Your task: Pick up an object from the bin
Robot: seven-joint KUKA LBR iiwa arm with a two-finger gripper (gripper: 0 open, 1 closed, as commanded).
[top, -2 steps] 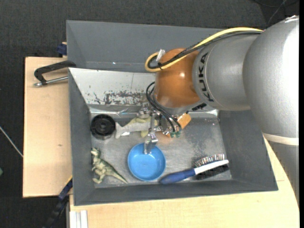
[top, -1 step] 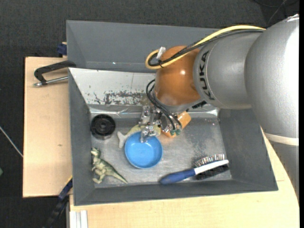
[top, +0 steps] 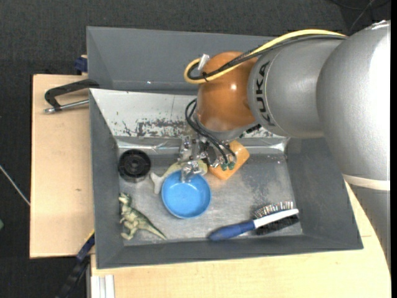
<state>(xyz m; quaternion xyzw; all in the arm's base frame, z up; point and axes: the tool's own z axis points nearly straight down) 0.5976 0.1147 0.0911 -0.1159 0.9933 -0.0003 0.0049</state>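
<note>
My gripper (top: 192, 165) hangs in the middle of the bin, its fingertips just at the far rim of a round blue bowl (top: 186, 197). Whether anything sits between the fingers is hidden by the gripper body. An orange block (top: 231, 163) lies right beside the gripper on its right, partly covered by it. A pale, whitish piece (top: 157, 181) pokes out at the bowl's upper left edge.
A black round cap (top: 134, 164) sits at the left of the bin floor. A pale green toy dinosaur (top: 134, 219) lies in the front left corner. A brush with a blue handle and black bristles (top: 257, 223) lies along the front right.
</note>
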